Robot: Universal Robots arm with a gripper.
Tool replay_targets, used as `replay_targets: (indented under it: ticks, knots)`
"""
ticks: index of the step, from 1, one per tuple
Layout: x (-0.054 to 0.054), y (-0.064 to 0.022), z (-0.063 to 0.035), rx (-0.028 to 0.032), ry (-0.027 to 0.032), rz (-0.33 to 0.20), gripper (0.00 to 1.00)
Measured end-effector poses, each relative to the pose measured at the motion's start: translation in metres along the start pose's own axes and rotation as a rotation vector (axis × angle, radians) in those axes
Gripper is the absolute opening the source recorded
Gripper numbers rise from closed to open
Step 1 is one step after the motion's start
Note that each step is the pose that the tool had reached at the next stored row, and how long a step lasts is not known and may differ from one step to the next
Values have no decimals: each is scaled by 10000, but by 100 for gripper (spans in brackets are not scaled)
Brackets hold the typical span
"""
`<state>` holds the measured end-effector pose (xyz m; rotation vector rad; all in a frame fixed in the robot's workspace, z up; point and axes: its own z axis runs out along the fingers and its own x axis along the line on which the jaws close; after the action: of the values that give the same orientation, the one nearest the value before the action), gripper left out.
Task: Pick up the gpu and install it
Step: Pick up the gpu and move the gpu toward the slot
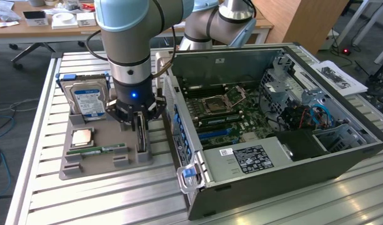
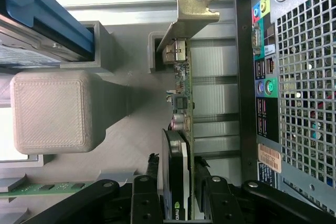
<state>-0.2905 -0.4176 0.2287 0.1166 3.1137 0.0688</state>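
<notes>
- Gripper (image 1: 140, 123) (image 2: 178, 182) is down over the gpu (image 1: 141, 137) (image 2: 181, 103), jaws half open and closing, one finger on each side.
- Gpu stands on edge in the holder (image 1: 103, 165) beside the case (image 1: 291, 174) — not yet gripped or lifted.
- Gripping, lifting and installing remain — the blue slot (image 1: 213, 134) is bare.

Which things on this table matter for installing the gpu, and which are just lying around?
For the job: gpu, standing on edge in the grey holder; tool over it; open computer case.
Lying about: hard drive, CPU, RAM stick, papers beside the case.
</notes>
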Motion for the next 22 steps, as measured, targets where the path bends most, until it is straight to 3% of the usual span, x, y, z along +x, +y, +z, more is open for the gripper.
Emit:
replay_targets:
  ticks: [17,22]
  knots:
    - [-9,0,0,0,1,0,39]
    - [-9,0,0,0,1,0,27]
